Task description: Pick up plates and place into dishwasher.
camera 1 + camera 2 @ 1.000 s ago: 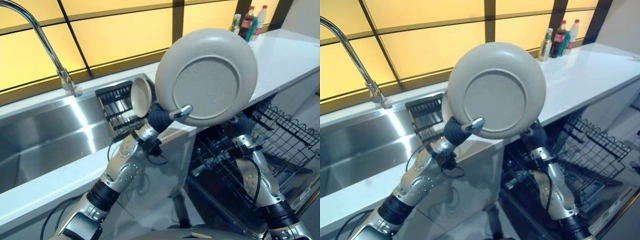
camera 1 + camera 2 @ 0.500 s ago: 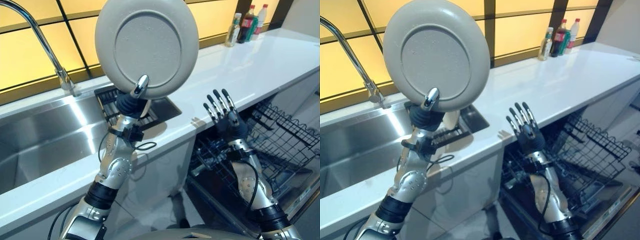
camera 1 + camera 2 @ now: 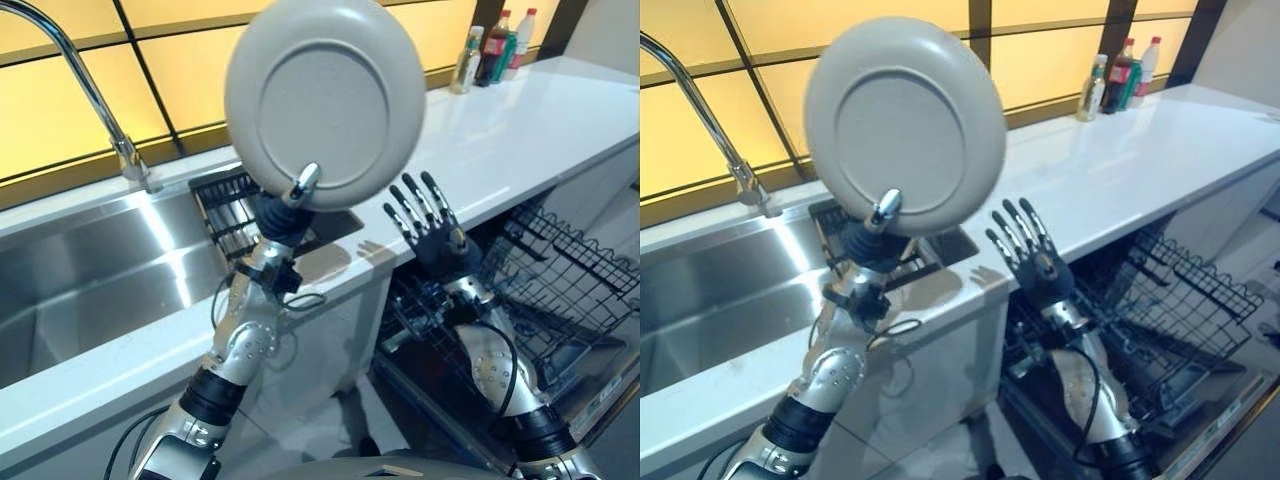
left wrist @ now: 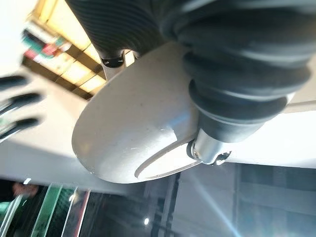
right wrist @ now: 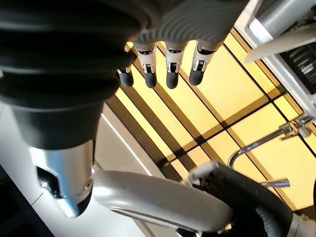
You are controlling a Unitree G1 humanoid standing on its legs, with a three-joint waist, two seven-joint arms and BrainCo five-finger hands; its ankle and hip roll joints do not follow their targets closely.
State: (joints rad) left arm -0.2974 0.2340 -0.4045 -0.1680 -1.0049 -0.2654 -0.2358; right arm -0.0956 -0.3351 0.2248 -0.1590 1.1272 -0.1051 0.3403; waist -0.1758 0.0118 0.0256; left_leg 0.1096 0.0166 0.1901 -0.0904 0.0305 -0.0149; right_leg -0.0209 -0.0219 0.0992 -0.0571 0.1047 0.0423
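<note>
I have the plate [image 3: 325,95] held high in my left hand [image 3: 285,212], thumb pinched over its rim, underside facing the head camera. It stands upright above the counter [image 3: 520,130], over the spot where the sink [image 3: 110,270] meets the dark drain rack [image 3: 235,215]. My right hand [image 3: 430,225] is raised palm-out just beside the plate's lower right, fingers straight and spread, holding nothing and not touching the plate. Below it the dishwasher rack [image 3: 560,280] stands pulled out. The tap [image 3: 90,95] rises at the sink's far edge, and bottles [image 3: 495,45] stand at the counter's far end
</note>
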